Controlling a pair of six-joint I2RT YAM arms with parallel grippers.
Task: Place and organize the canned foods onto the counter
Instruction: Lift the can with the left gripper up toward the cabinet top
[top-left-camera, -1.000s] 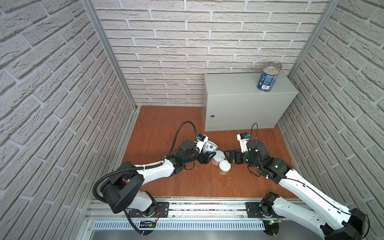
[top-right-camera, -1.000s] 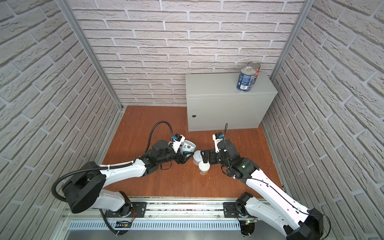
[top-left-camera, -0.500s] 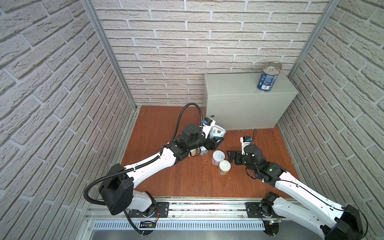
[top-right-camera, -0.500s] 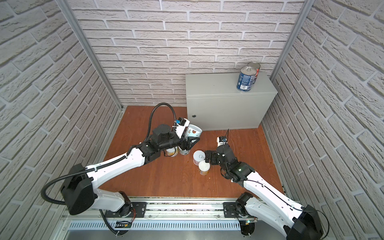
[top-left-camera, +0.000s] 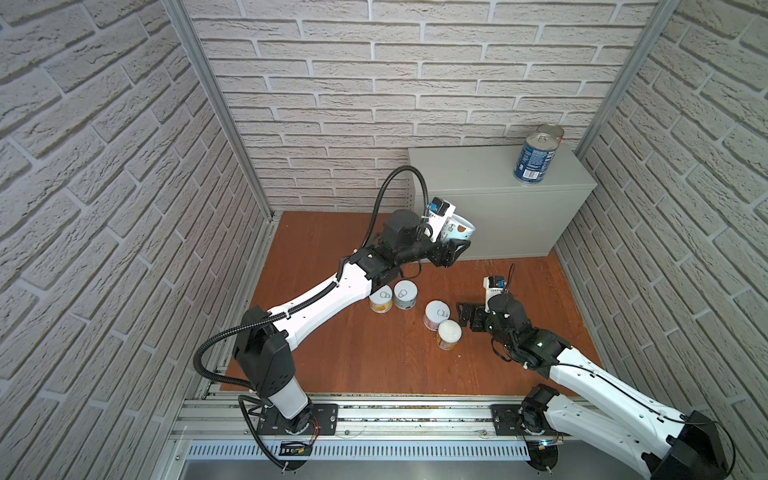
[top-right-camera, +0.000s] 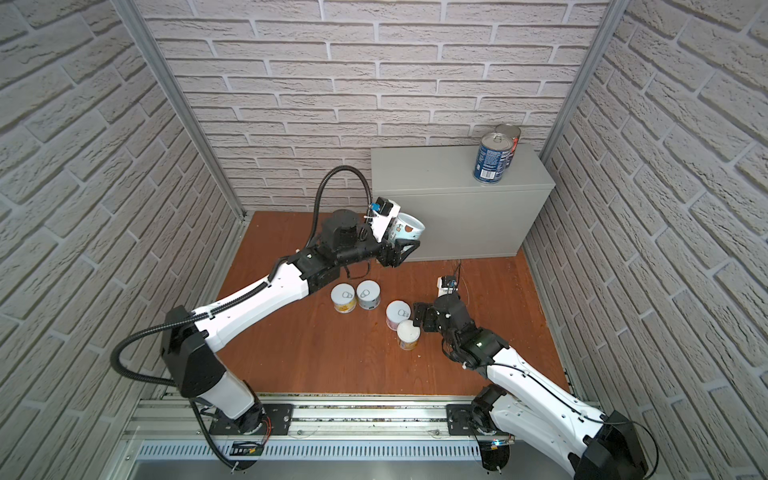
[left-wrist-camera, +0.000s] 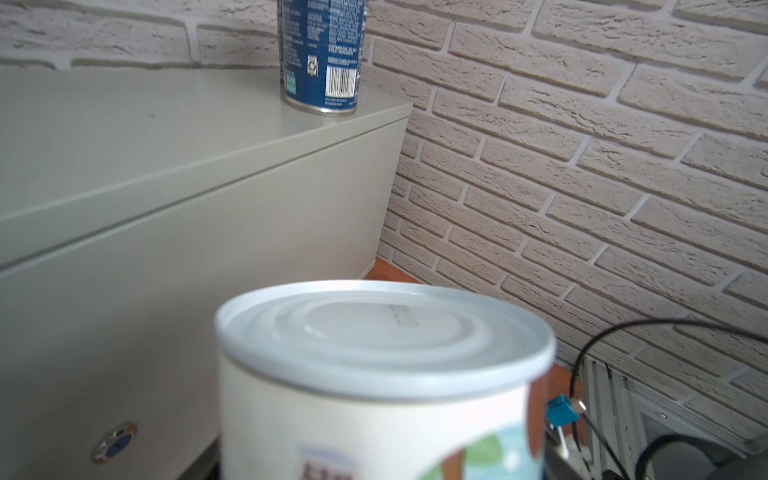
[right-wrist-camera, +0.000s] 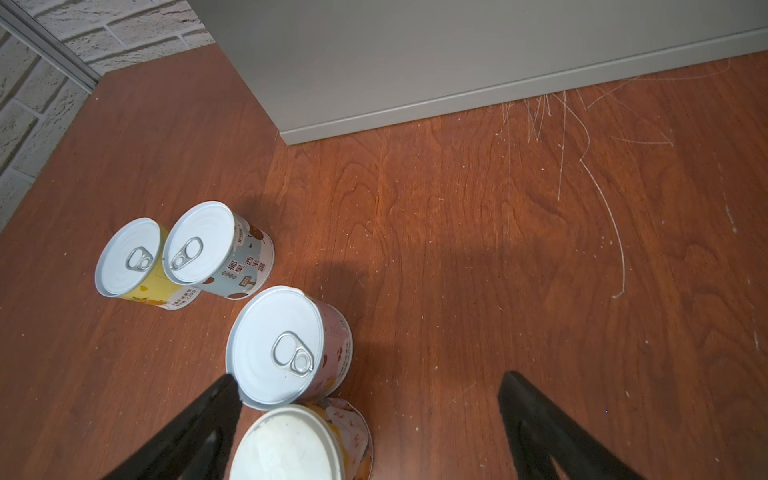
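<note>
My left gripper (top-left-camera: 454, 246) (top-right-camera: 402, 248) is shut on a short white-labelled can (top-left-camera: 458, 227) (top-right-camera: 408, 227) (left-wrist-camera: 382, 374), held tilted in the air before the front of the counter (top-left-camera: 469, 174) (top-right-camera: 428, 174) (left-wrist-camera: 166, 137). Two tall cans, one blue and one red, stand at the counter top's far right. On the floor stand a yellow can (top-left-camera: 381, 300) (right-wrist-camera: 129, 257), a grey can (top-left-camera: 404, 294) (right-wrist-camera: 208, 245), a pink can (top-left-camera: 436, 314) (right-wrist-camera: 278, 345) and an orange can (top-left-camera: 449, 334) (right-wrist-camera: 291, 444). My right gripper (top-left-camera: 467, 318) (right-wrist-camera: 368, 378) is open just right of the pink and orange cans, one fingertip by the pink can's rim.
Brick walls enclose the wooden floor (top-left-camera: 374, 357) on three sides. The counter's front door has a small round lock (left-wrist-camera: 114, 442). The left arm's cable loop (top-left-camera: 399, 183) arches above the floor near the counter's left corner.
My left arm has lifted the white-labelled can off the floor and carried it up toward the counter's front. The right gripper has stayed open beside the pink and orange cans, its arm drawn back slightly.
</note>
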